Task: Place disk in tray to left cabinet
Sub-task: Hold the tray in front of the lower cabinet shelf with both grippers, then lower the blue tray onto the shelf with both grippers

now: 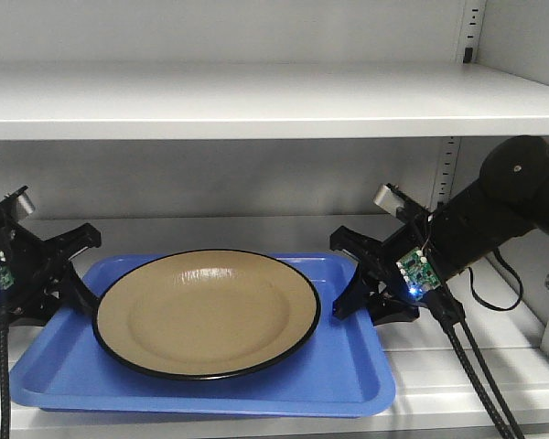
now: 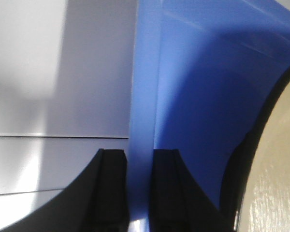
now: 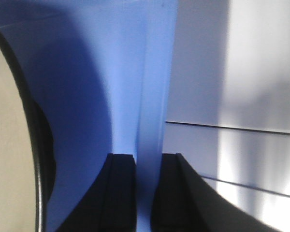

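Left gripper (image 1: 78,274): you had it closed on the tray's left short rim. The left wrist view (image 2: 139,162) showed one finger outside the rim and one inside, with blue rim filling the gap.
Right gripper (image 1: 343,274): closed the same way on the right short rim, rim pinched between the two fingers (image 3: 148,164).
Tray (image 1: 256,384): blue, held at both ends and level, inside the cabinet (image 1: 494,37) at the lower shelf (image 1: 494,366) and under the upper shelf (image 1: 256,96). You could not tell from these views whether its base rested on the shelf or hung just above it.
Plate (image 1: 206,311): tan with a black rim, lying flat in the tray and filling most of it. Neither gripper touched it.
Direction from tools: the plate lay inward of both grippers, to the right of your left one and to the left of your right one.
Nearer arm: the left, by the look of it. The plate's edge (image 2: 280,169) came close to the inner left finger, while the right wrist view showed more bare blue (image 3: 111,72) before the plate (image 3: 7,145).
Long axis: the tray ran side to side between the grippers, parallel to the shelf front.
Key relation: the tray's front edge sat near the shelf's front lip, so the free depth was toward the back wall.
Judgement: any push rearward would need both arms moving together and level, or the plate could slide.
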Motion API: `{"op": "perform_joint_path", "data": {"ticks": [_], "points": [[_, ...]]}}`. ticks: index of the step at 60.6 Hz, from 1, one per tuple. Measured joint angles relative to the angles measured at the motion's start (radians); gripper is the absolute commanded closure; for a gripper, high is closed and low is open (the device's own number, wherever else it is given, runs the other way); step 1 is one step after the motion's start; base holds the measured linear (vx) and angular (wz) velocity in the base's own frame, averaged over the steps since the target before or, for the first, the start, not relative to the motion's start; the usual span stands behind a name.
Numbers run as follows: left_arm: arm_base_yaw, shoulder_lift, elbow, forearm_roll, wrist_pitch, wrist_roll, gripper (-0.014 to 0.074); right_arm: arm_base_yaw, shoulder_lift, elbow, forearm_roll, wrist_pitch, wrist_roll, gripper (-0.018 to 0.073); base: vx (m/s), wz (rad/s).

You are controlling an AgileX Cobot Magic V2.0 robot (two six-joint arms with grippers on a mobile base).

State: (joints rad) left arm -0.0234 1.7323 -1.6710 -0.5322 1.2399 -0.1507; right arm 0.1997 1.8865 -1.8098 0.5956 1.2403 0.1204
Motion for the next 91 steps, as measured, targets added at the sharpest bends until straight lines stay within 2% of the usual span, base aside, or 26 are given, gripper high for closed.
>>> {"op": "perform_joint_path", "data": {"ticks": [6,25,43,49,57,65,73,83,91], "points": [[0.0,0.001,0.0,0.0,-0.009,0.0,0.0597,0.0,0.0,0.0,0.0,-0.029,-0.011,0.056,0.0,0.0],[0.0,0.075,0.0,-0.034,-0.132,0.001,0.0594,0.0,0.006,0.0,-0.001,-0.252,-0.055,0.0559,0.0,0.0],[0.0,0.114,0.0,-0.045,-0.206,0.001,0.0568,0.0,0.102,0.0,0.004,-0.283,-0.072,0.0536,0.0,0.0],[-0.001,0.116,0.0,-0.026,-0.234,0.002,0.055,0.002,0.131,0.0,0.021,-0.293,-0.072,0.0517,0.0,0.0],[-0.001,0.116,0.0,-0.004,-0.257,0.047,0.0509,0.005,0.151,0.0,0.044,-0.324,-0.076,0.0472,0.0,0.0],[-0.001,0.116,0.0,0.002,-0.271,0.106,0.0434,0.006,0.157,0.0,0.058,-0.335,-0.105,0.0397,0.0,0.0],[-0.004,0.116,0.0,0.002,-0.296,0.167,0.0313,0.006,0.159,0.0,0.059,-0.338,-0.146,0.0295,0.0,0.0],[-0.01,0.116,0.0,0.002,-0.308,0.185,0.0149,0.011,0.159,0.0,0.06,-0.342,-0.167,0.019,0.0,0.0],[-0.02,0.116,0.0,0.041,-0.304,0.187,0.0073,0.017,0.159,-0.003,0.072,-0.349,-0.17,0.0174,0.0,0.0]]}}
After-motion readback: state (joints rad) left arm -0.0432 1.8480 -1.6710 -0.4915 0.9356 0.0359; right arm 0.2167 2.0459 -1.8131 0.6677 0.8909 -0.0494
